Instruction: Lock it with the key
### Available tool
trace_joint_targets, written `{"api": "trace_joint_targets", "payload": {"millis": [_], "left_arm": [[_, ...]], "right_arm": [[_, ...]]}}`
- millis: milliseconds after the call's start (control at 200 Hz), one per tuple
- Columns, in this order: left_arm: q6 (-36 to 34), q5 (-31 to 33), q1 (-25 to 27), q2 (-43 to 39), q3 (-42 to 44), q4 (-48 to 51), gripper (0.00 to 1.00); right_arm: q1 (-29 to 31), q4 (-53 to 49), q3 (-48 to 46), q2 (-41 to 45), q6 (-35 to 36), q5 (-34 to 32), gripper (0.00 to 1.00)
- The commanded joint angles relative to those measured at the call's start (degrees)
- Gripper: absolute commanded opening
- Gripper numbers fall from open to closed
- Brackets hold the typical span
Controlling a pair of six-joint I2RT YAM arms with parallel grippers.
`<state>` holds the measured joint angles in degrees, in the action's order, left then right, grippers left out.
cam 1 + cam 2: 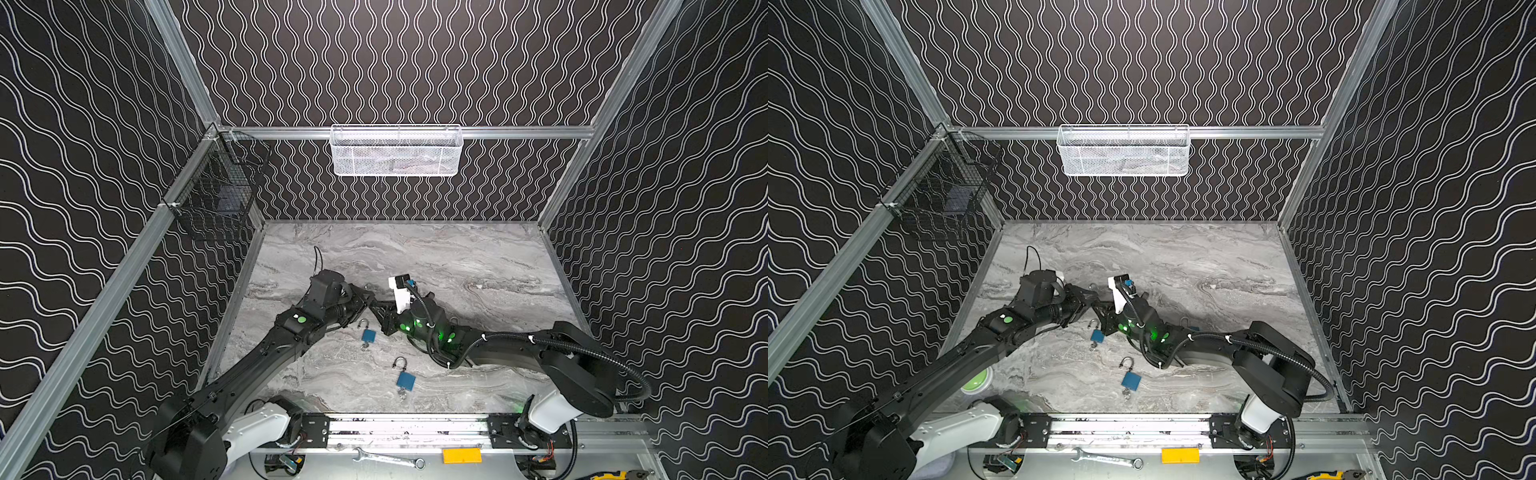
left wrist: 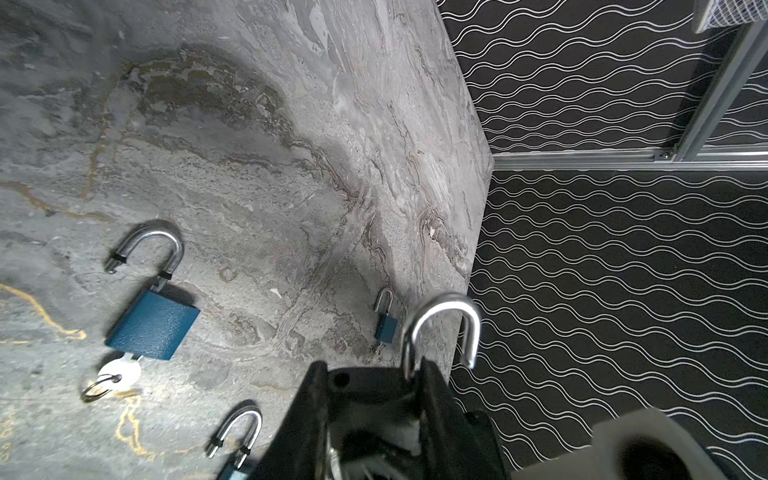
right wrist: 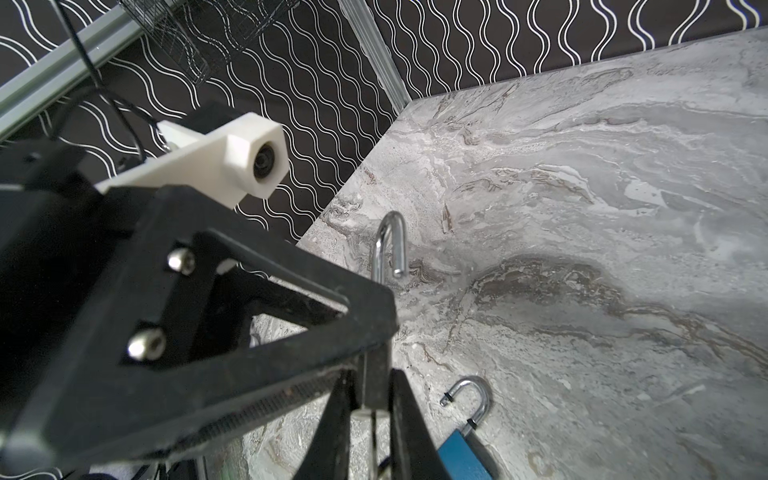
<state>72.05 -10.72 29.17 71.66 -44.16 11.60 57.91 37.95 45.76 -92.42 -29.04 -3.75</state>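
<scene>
- Nearest, in front of the table point(image 1: 457, 257), on the rail: wrench point(image 1: 388, 458) and yellow block point(image 1: 461, 455). No part in the job.
- Near centre: near padlock point(image 1: 405, 380), blue body, U-bar sprung open, key ring at the base.
- A little farther and left: second padlock point(image 1: 368, 335), same state, lying just short of the meeting grippers. To the right, third padlock point(image 2: 385, 330), mostly hidden by the right arm in both top views.
- Mid-table, lifted clear: held padlock pinched by its body in the left gripper point(image 1: 362, 300), body hidden between the fingers. Open shackle point(image 2: 444, 298) poking out past them, free end in the air.
- Right gripper point(image 1: 380, 311) nose to nose with the left. Jaws drawn narrow about a thin pale piece, probably the key. Firm pinch or not: cannot tell.
- Handling, by judgement: small, dense, rigid metal. Flat painted sides best for clamping; chrome shackle slick, a poor hold. Key thin and fiddly, best taken flat across the bow, then turned with the shackle pressed home.
- Far wall: white mesh basket point(image 1: 397, 151) at centre, black wire basket point(image 1: 220, 195) in the left corner.
</scene>
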Motion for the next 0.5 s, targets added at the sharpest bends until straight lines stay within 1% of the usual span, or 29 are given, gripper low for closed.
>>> {"api": "trace_joint_targets", "payload": {"millis": [0,205,315,410,495], "left_arm": [[-0.64,-0.13,-0.59,-0.21,-0.02,-0.90,0.35],[-2.37,0.08,-1.17,-1.11,-0.92,-0.43,0.56],[-4.30,0.31,-2.18,-2.23,-1.92,1.29,0.60],[-6.64,1.14,-3.30,-3.22,-3.05,5.21,0.62],[-8.26,1.52,-4.67,-4.26,-2.93,7.19,0.63]], "right_arm": [[0.17,4.10,-0.39,0.83,1.27,2.67,0.00],[0.00,3.29,-0.61,1.23,1.70,3.50,0.00],[0.01,0.08,-0.14,1.78,3.12,4.09,0.00],[-0.27,-3.71,-0.64,2.96,4.96,3.30,0.00],[-1.27,-5.95,-1.50,4.24,5.71,4.76,0.00]]}}
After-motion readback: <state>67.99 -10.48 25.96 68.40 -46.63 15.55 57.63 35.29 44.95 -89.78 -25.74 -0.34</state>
